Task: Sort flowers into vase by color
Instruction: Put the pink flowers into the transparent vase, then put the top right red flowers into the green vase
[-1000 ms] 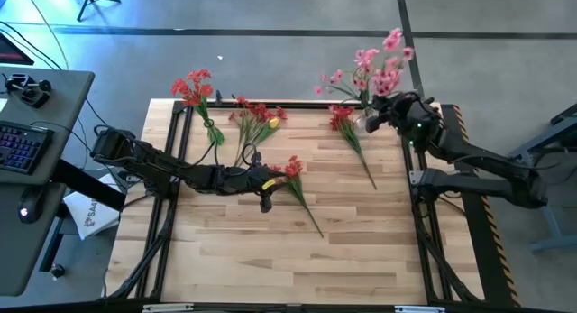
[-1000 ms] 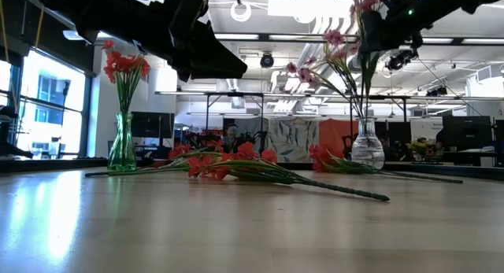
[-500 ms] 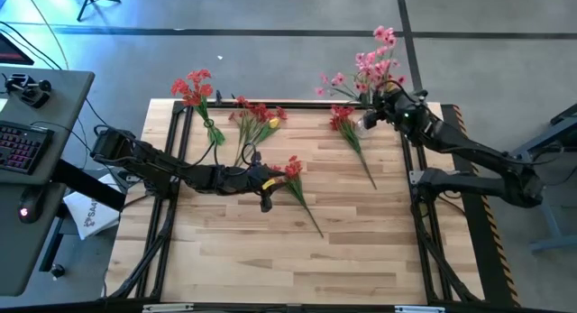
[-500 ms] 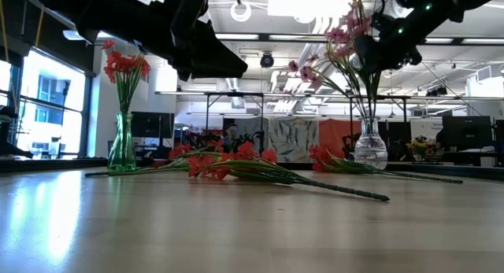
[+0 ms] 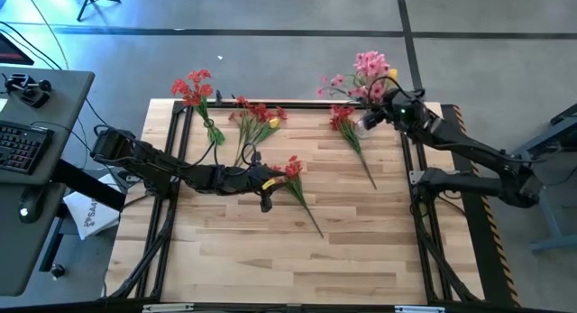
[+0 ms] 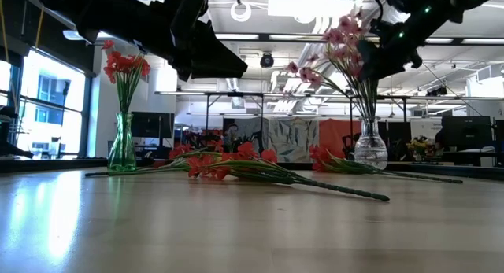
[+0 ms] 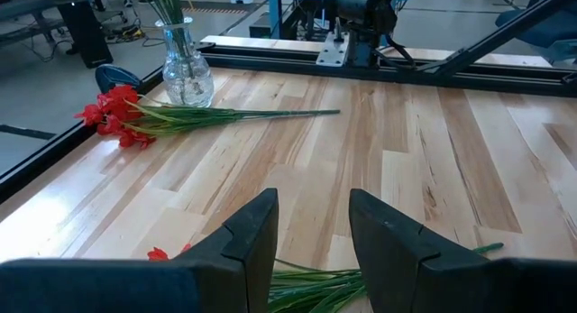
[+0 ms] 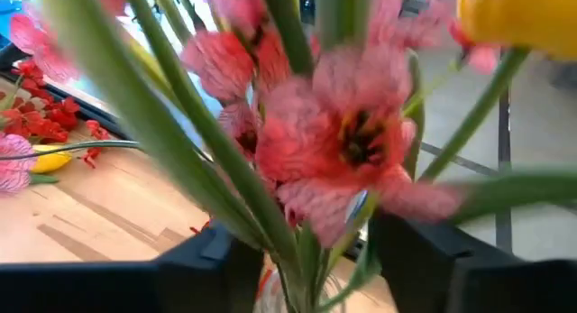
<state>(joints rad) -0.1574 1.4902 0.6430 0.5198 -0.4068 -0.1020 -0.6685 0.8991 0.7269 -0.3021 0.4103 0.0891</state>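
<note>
while your left gripper [image 5: 264,194] hangs over the middle of the wood-plank table [image 5: 361,241] w/ fingers [image 7: 245,236] spread and empty, just above a red spray [image 5: 297,185], the right gripper [image 5: 383,110] sits at the far right corner by the clear vase [image 6: 368,151]. pink flowers [image 5: 365,74] stand in that vase, stems running betw. the right fingers [image 8: 216,259]; can't tell if they grip. another red spray [image 5: 347,133] lies beside the vase. red flowers [image 6: 124,67] stand in a green vase [image 6: 122,143] at the far left corner, w/ a red-and-yellow bunch [image 5: 257,119] flat nearby. black rails frame the table. grey floor, a keyboard desk [image 5: 36,124] on the left, and a lit workshop w/ ceiling lights behind.
</note>
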